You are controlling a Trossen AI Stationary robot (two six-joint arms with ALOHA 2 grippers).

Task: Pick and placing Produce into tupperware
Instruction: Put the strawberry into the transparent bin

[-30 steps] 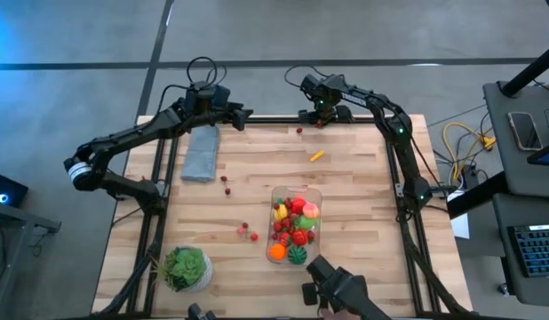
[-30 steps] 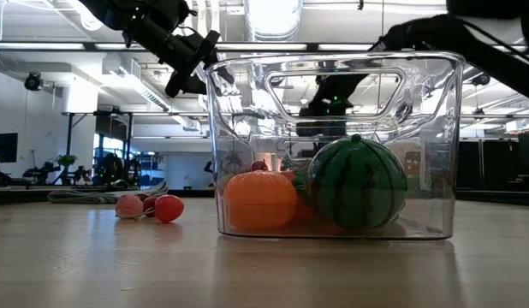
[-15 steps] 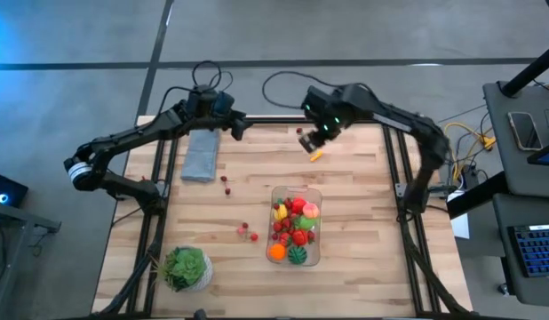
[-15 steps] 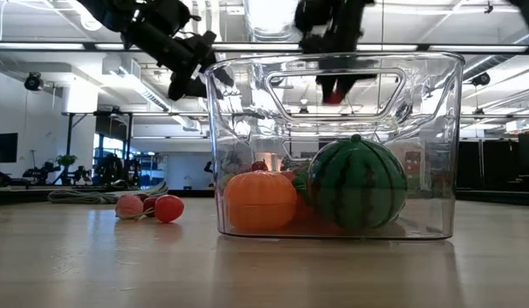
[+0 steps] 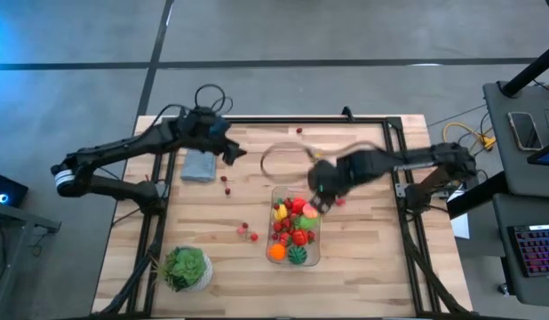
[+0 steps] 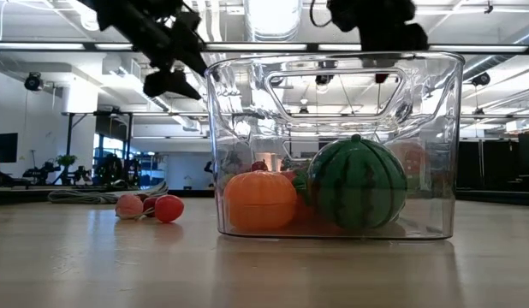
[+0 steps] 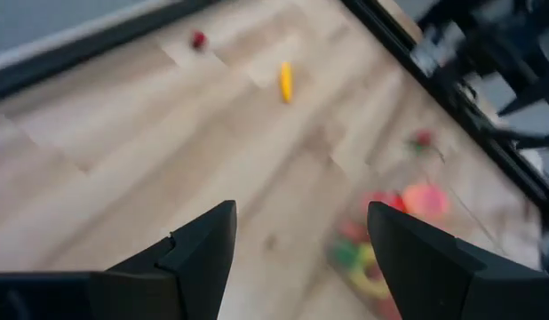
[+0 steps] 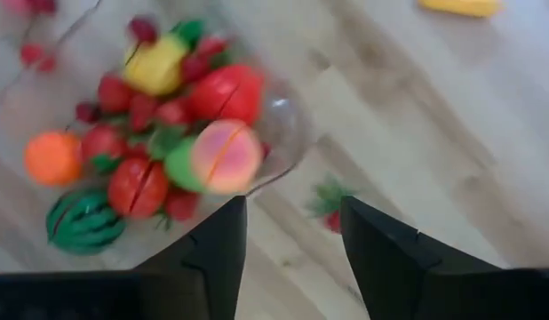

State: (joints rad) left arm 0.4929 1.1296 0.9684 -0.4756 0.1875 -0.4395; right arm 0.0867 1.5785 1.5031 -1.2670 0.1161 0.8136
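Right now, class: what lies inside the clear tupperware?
Inside the tupperware: a striped green ball, an orange piece, yellow, pink and red pieces. Whatever lies beneath them is covered.

Off-task items on the wooden table [image 5: 363, 258]
Grey-blue folded cloth [image 5: 199, 165] at ten o'clock — potted leafy plant [image 5: 186, 268] at seven o'clock.

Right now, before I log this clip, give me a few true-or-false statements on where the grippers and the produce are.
1. The right gripper is at the tupperware's far end. True.
2. Both grippers are open and empty. True; the left gripper holds nothing either.
3. The tupperware is empty. False; it holds a striped green ball, an orange piece and more.
4. All produce is packed. False; a yellow piece and red berries lie on the table.
5. The left gripper hovers over the potted plant. False; it is near the folded cloth.
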